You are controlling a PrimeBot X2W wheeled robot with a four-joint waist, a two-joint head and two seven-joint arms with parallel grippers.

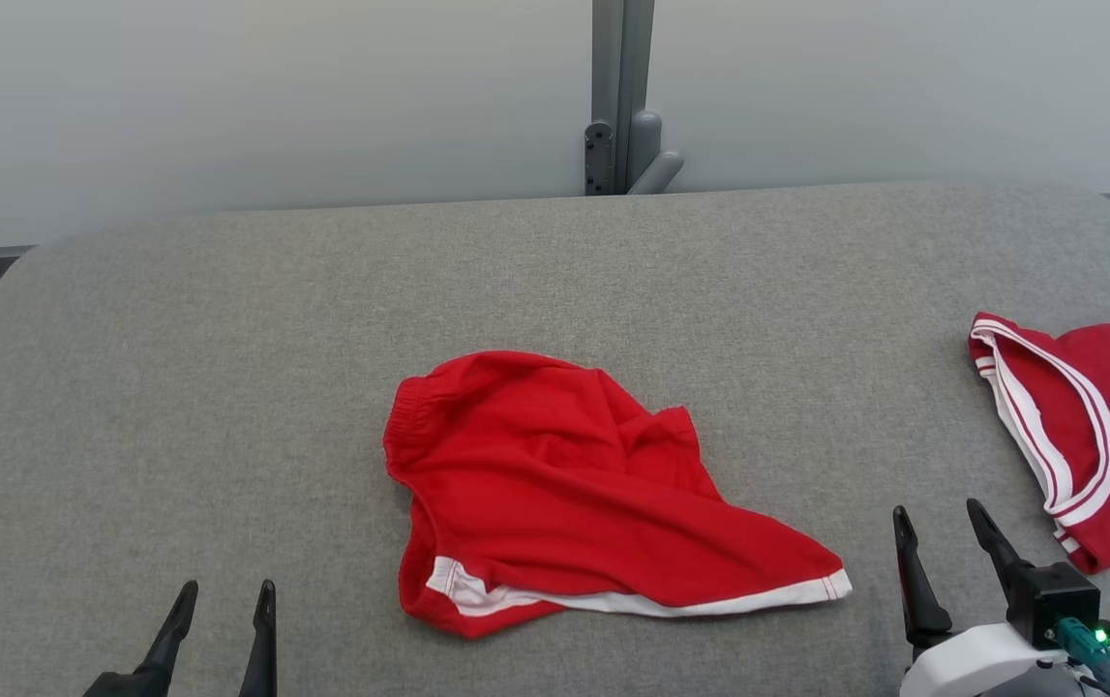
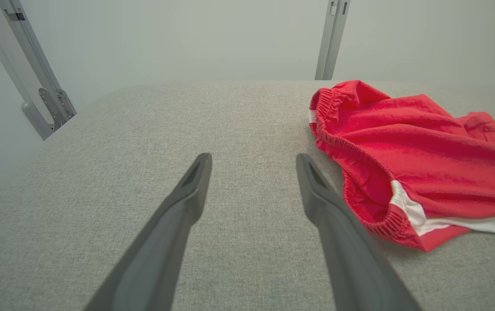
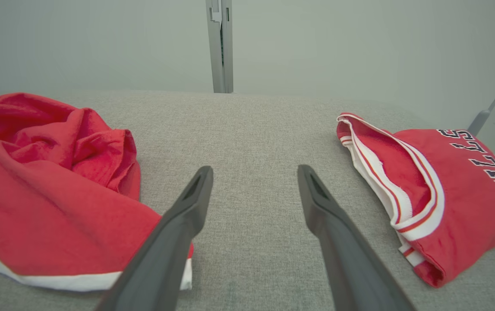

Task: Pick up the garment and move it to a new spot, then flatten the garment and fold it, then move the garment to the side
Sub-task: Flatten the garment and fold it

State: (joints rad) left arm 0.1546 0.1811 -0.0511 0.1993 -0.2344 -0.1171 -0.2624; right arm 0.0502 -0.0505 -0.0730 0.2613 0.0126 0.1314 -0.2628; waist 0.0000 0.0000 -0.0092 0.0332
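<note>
Pinching one layer could drag the red shorts (image 1: 564, 484) bunched. They lie between left fingers (image 1: 262, 629) and right fingers (image 1: 913, 571), both wide, empty.

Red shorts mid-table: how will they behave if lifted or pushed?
Likely floppy: the red shorts lie crumpled in soft folds, so a lifted edge should drape. Probably light, the fabric looks thin. Pushed, they'd likely bunch rather than slide on the textured grey tabletop.

I find the garment (image 1: 555, 484) to be soft, matt red cloth with white trim. The table cover (image 1: 225, 387) is grey woven fabric, matt and slightly rough. On my left gripper (image 1: 228, 587) and right gripper (image 1: 937, 508) the fingers look like dark, matt, smooth plastic. The post (image 1: 622, 97) is smooth grey metal.
</note>
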